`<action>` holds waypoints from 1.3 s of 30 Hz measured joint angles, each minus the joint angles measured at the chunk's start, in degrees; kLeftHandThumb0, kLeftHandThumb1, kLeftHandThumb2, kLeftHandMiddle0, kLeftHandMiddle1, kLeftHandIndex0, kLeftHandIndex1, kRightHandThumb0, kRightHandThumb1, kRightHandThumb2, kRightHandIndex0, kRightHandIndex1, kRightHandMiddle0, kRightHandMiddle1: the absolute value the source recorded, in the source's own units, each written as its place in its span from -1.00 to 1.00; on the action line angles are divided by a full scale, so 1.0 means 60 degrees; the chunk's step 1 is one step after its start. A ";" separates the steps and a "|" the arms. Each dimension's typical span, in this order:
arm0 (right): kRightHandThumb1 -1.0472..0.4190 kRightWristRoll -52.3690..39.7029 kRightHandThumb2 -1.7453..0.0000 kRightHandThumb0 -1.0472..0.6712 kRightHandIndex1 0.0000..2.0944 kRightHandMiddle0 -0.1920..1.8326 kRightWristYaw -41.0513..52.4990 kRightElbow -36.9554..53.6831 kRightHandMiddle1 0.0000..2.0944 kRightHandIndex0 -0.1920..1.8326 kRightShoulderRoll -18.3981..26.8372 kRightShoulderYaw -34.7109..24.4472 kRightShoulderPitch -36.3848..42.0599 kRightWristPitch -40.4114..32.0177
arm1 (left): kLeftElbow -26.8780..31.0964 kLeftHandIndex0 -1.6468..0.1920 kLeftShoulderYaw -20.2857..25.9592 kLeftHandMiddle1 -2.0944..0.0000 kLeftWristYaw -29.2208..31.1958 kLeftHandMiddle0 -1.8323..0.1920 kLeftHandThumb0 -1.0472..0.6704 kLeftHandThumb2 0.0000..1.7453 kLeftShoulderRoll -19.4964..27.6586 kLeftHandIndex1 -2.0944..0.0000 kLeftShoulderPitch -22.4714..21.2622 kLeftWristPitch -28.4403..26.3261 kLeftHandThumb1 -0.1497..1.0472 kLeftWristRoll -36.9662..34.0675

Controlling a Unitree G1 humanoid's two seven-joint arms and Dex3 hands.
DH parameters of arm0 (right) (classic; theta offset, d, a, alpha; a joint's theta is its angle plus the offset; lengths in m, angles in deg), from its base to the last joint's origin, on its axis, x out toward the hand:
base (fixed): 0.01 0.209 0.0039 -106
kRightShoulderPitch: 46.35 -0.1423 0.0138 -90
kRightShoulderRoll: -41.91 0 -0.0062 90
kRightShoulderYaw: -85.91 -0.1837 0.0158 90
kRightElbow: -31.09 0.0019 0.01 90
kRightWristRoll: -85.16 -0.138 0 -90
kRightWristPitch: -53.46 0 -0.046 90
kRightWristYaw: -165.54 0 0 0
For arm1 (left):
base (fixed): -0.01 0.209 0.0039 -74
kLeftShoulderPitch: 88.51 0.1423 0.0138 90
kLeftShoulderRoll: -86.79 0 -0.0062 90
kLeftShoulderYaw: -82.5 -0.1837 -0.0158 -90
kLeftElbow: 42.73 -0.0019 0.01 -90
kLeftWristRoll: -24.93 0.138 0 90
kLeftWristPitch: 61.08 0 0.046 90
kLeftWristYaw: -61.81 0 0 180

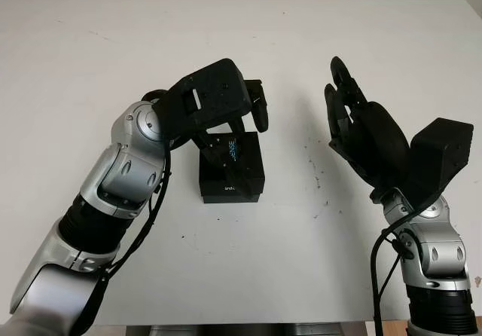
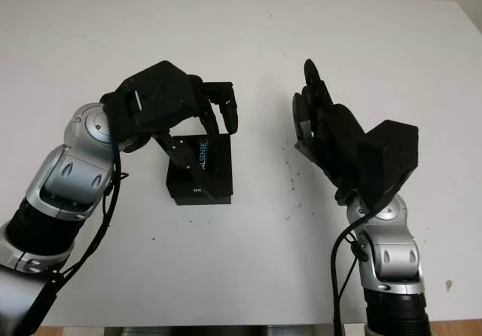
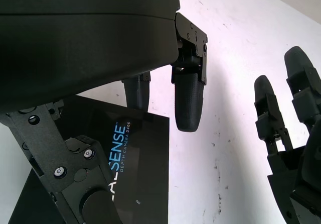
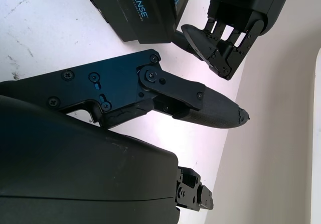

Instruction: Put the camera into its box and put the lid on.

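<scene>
Mid-worktop, slightly toward the left arm's side: black camera box (image 1: 232, 169), lid (image 3: 131, 159) on, blue "SENSE" lettering and "DEPTH CAMERA" print on top. Box sits flat on the white worktop (image 1: 241, 42). Camera itself isn't visible.

Left hand (image 2: 215, 114) hovers directly over the far end of the box, fingers (image 3: 188, 101) hanging down past the box's far edge, loosely curled, gripping nothing. From the left wrist view the fingertips sit above the lid with a gap; contact can't be confirmed.

Right hand (image 1: 350, 117) is beside the box on the right, well apart from it, raised off the worktop, palm facing the box, fingers extended upward, holding nothing.

A few small dark specks on the worktop between box and right hand.
</scene>
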 measured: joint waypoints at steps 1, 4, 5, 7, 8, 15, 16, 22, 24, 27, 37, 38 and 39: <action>-1.00 -0.0001 0.17 -0.61 -1.00 -1.00 0.0000 0.0000 -1.00 -1.00 0.0000 -0.0001 0.0000 0.0000 | 0.0011 0.62 0.0000 -0.86 0.0000 0.51 -0.16 -0.89 0.0006 -0.86 0.0000 0.0000 1.00 -0.0001; -1.00 -0.0020 0.18 -0.62 -1.00 -1.00 0.0002 0.0000 -1.00 -1.00 0.0000 -0.0009 0.0000 -0.0001 | 0.0094 0.65 -0.0051 -0.89 0.0006 0.54 -0.16 -0.88 0.0069 -0.85 0.0001 -0.0004 1.00 0.0026; -1.00 -0.0028 0.18 -0.62 -1.00 -1.00 0.0014 0.0000 -1.00 -1.00 0.0000 -0.0013 0.0000 0.0000 | 0.0160 0.65 -0.0116 -0.90 0.0017 0.54 -0.16 -0.87 0.0116 -0.84 0.0002 -0.0007 1.00 0.0060; -1.00 -0.0031 0.17 -0.61 -1.00 -1.00 0.0050 -0.0003 -1.00 -1.00 0.0006 -0.0014 0.0000 0.0000 | 0.0317 0.74 -0.0296 -0.98 0.0126 0.67 -0.21 -0.85 0.0250 -0.85 -0.0001 -0.0055 1.00 0.0194; -1.00 -0.0031 0.17 -0.61 -1.00 -1.00 0.0053 -0.0004 -1.00 -1.00 0.0010 -0.0015 0.0000 0.0000 | 0.0380 0.77 -0.0394 -0.99 0.0214 0.70 -0.23 -0.85 0.0332 -0.85 -0.0004 -0.0068 1.00 0.0276; -1.00 -0.0042 0.18 -0.60 -1.00 -1.00 0.0065 -0.0004 -1.00 -1.00 0.0032 -0.0030 0.0000 -0.0004 | 0.0575 0.94 -0.1210 0.79 0.1875 0.72 -0.52 -0.74 0.1327 0.41 -0.0302 0.0179 1.00 0.0466; -1.00 -0.0048 0.17 -0.60 -1.00 -1.00 0.0086 -0.0004 -1.00 -1.00 0.0034 -0.0029 0.0000 -0.0008 | 0.0620 0.91 -0.1273 0.88 0.1997 0.79 -0.57 -0.72 0.1395 0.62 -0.0302 0.0205 1.00 0.0475; -1.00 -0.0080 0.17 -0.59 -1.00 -1.00 0.0162 -0.0004 -1.00 -1.00 0.0097 -0.0028 0.0000 -0.0054 | 0.0696 0.98 -0.1484 0.99 0.2430 0.98 -0.68 -0.66 0.1669 0.91 -0.0305 0.0387 1.00 0.0631; -1.00 -0.0080 0.16 -0.59 -1.00 -1.00 0.0167 -0.0004 -1.00 -1.00 0.0107 -0.0028 0.0000 -0.0054 | 0.0707 1.00 -0.1540 1.00 0.2555 1.00 -0.71 -0.66 0.1737 0.95 -0.0312 0.0449 1.00 0.0708; -1.00 -0.0103 0.17 -0.61 -1.00 -1.00 0.0163 -0.0004 -1.00 -1.00 0.0112 -0.0028 0.0000 -0.0053 | 0.0732 1.00 -0.1571 1.00 0.2706 1.00 -0.71 -0.68 0.1752 0.99 -0.0312 0.0449 1.00 0.0799; -1.00 -0.0101 0.16 -0.62 -1.00 -1.00 0.0144 -0.0005 -1.00 -1.00 0.0157 -0.0019 -0.0002 -0.0069 | 0.0816 1.00 -0.1515 1.00 0.2991 1.00 -0.71 -0.60 0.1785 1.00 -0.0312 0.0318 1.00 0.0755; -1.00 -0.0100 0.16 -0.62 -1.00 -1.00 0.0133 -0.0005 -1.00 -1.00 0.0157 -0.0018 -0.0004 -0.0073 | 0.0898 1.00 -0.1466 1.00 0.3083 1.00 -0.71 -0.58 0.1793 1.00 -0.0312 0.0161 1.00 0.0693; -1.00 -0.0099 0.16 -0.62 -1.00 -1.00 0.0123 -0.0005 -1.00 -1.00 0.0157 -0.0015 -0.0005 -0.0073 | 0.1017 1.00 -0.1384 1.00 0.3164 1.00 -0.70 -0.57 0.1813 1.00 -0.0310 -0.0011 1.00 0.0600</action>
